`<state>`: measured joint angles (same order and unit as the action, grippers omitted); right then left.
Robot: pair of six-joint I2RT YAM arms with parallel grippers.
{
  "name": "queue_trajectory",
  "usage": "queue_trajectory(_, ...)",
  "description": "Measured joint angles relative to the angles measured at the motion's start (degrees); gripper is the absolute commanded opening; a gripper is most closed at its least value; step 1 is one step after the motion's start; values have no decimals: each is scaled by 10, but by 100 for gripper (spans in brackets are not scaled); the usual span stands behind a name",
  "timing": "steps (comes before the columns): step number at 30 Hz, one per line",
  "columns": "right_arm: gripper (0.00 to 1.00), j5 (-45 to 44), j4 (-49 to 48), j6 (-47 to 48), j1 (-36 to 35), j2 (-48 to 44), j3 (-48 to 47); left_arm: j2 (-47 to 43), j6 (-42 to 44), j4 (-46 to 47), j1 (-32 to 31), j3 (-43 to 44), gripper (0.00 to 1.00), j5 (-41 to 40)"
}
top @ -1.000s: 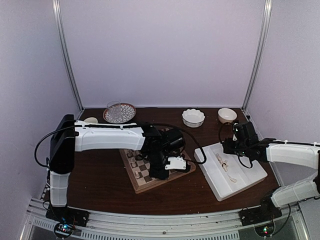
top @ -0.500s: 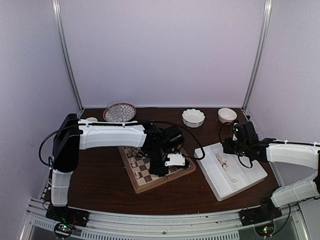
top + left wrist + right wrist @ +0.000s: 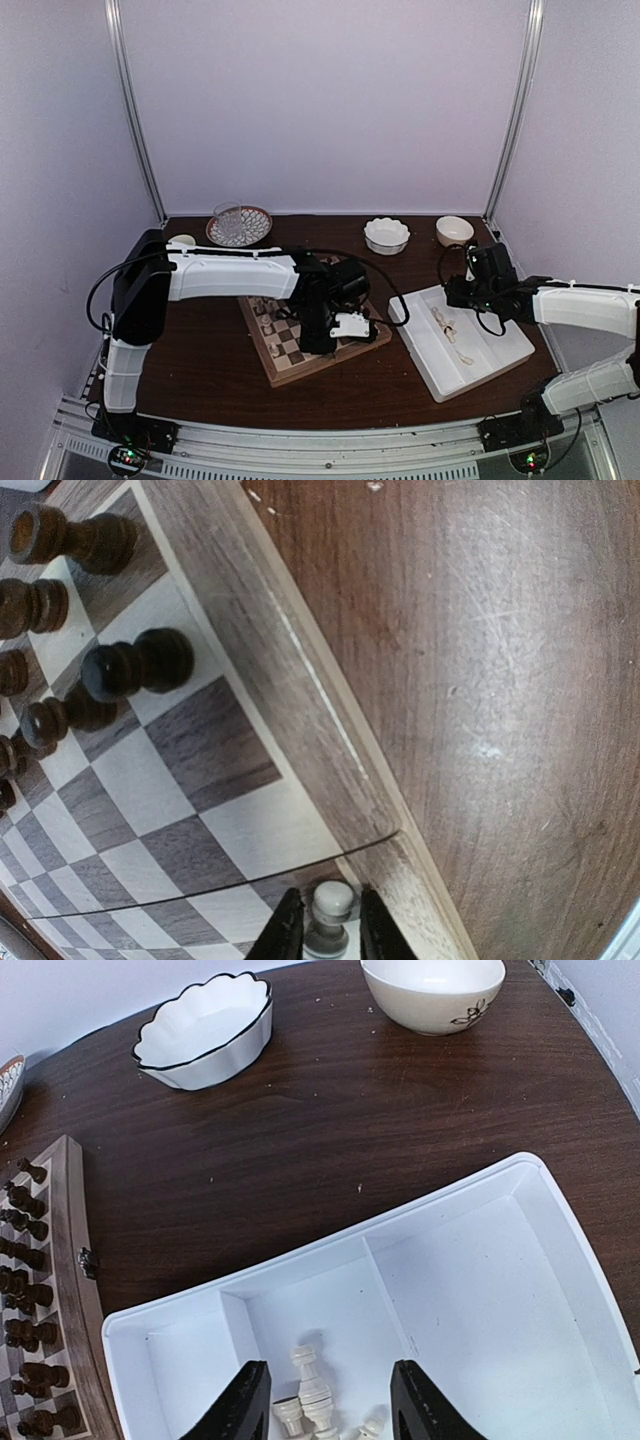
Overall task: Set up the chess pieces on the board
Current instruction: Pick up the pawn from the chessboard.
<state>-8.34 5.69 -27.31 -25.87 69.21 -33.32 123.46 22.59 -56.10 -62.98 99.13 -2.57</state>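
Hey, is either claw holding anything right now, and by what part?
The left claw is still closing around a cream-white chess piece, not gripping it yet. The right claw is open over the white tray, holding nothing.

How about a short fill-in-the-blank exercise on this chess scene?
The right claw hovers open above the white ____.
The piece inside the left claw is ____ coloured.
The dark pieces stand on the ____.
Missing words: tray, cream, board.
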Motion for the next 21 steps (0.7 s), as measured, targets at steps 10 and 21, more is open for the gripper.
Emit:
queue_trajectory(10, 44, 5, 0, 0, 0, 0, 0, 0, -3, -7, 0, 7, 10, 5)
queue_trajectory(21, 43, 9, -2, 0, 2, -1, 3, -87, -34, 69, 0, -73, 10, 15)
